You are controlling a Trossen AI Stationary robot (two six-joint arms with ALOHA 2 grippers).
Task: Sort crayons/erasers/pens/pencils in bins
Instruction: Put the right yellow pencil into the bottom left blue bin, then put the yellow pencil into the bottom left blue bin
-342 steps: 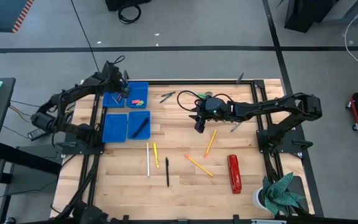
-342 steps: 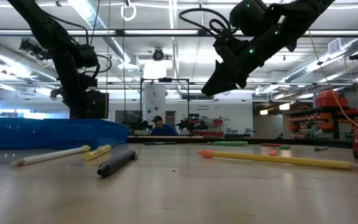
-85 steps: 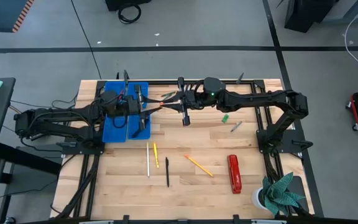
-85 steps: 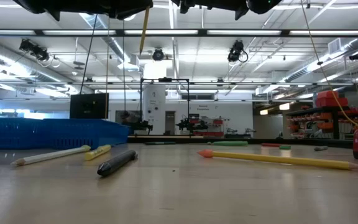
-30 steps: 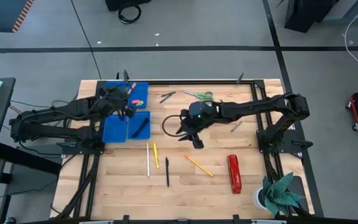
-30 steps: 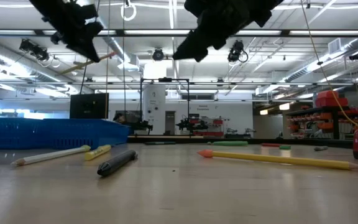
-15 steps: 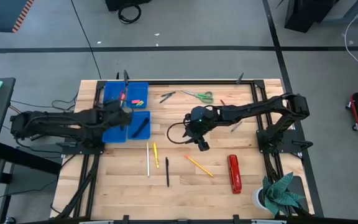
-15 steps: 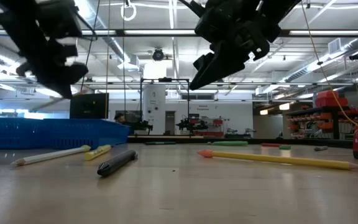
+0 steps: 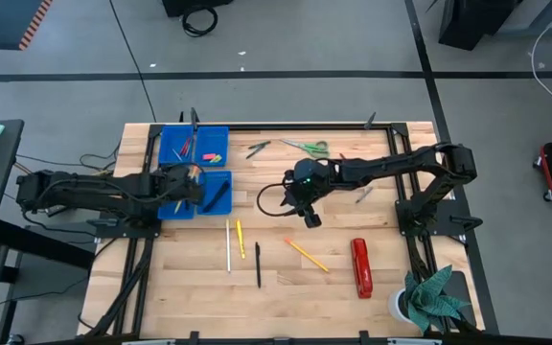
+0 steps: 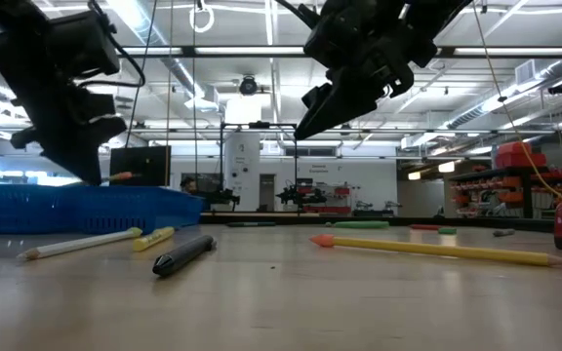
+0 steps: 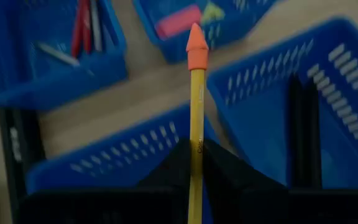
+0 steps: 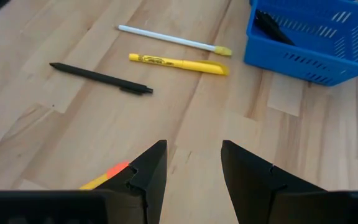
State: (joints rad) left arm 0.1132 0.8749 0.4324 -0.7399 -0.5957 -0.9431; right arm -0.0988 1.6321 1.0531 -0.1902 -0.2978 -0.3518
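While the left tool [image 11: 194, 163] pinches a yellow pencil [image 11: 196, 118] above the bins [image 9: 176, 196] at the bench's [image 9: 391, 278] left edge, lower than half a second ago, the right tool [image 12: 193, 163] hangs partly spread over open wood mid-bench; pencil print unreadable.

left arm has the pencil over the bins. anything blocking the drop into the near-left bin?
Nothing visible does. The left gripper holds the yellow pencil between its fingers, orange tip forward, above the blue bin, whose open floor shows beneath it. The neighbouring bin holds dark pens. The right gripper hovers open over the table, apart.
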